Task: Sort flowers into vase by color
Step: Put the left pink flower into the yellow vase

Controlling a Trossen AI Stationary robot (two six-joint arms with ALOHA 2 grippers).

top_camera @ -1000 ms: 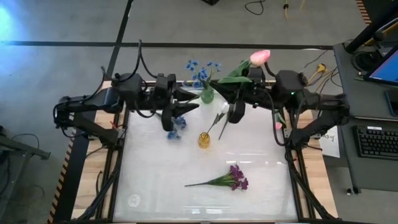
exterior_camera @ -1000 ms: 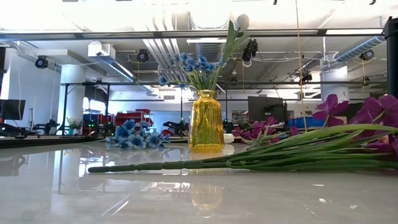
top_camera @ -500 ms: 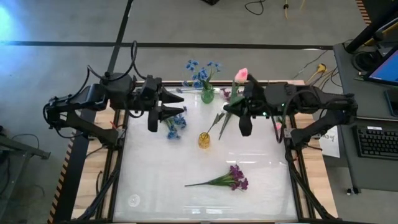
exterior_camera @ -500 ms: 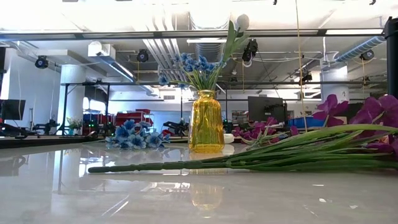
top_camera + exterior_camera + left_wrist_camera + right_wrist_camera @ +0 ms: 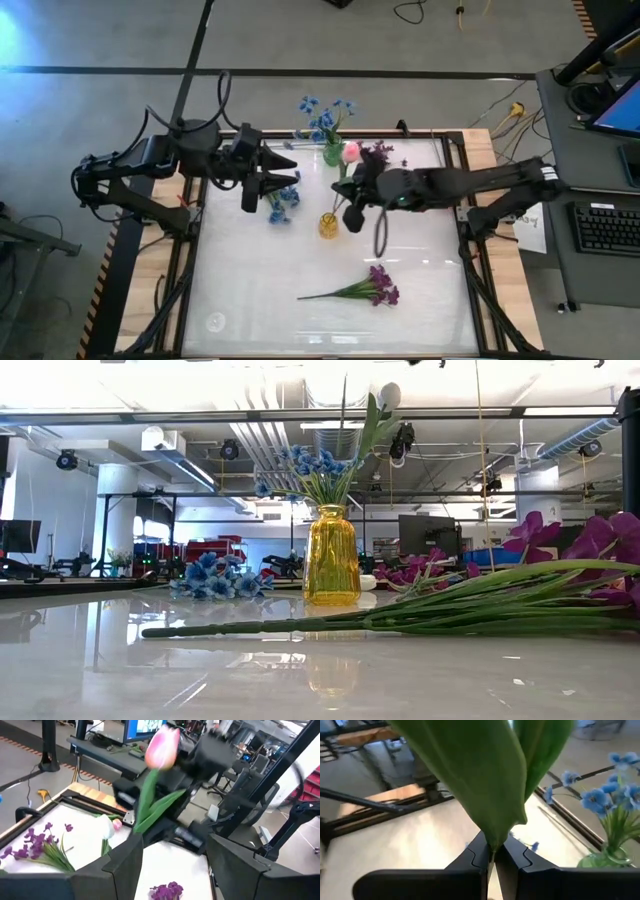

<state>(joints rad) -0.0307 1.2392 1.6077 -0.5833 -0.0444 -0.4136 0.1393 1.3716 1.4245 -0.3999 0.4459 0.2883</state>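
My right gripper (image 5: 349,192) is shut on a pink tulip (image 5: 351,152) above the yellow vase (image 5: 328,225). The tulip also shows in the left wrist view (image 5: 162,747). In the low view a thin stem (image 5: 343,405) comes down from above over the yellow vase (image 5: 331,555), which holds a white bud (image 5: 388,395). My left gripper (image 5: 285,182) is open and empty at the far left, above a blue bunch (image 5: 283,198) lying on the table. A green vase (image 5: 333,153) holds blue blossoms (image 5: 322,112). A purple sprig (image 5: 375,285) lies flat near the front. My right gripper pinches the pink tulip's stem (image 5: 491,849) between its two fingers, just below where the broad green leaves (image 5: 485,780) begin. The fingers come from the table's right and lie across the stem. The tulip is lifted clear, bud up, its stem hanging below.
More purple blossoms (image 5: 378,150) lie at the far edge by the green vase. A small pink bud (image 5: 116,824) lies at the table's right edge. The table's black frame (image 5: 195,230) borders the white top. A desk with a keyboard (image 5: 605,225) stands to the right.
My right gripper has carried the pink tulip from the far right toward the table's left and near side, to above the yellow vase, and a thin stem has come into the top of the low view. My left gripper has drawn back toward the table's left edge, staying open.
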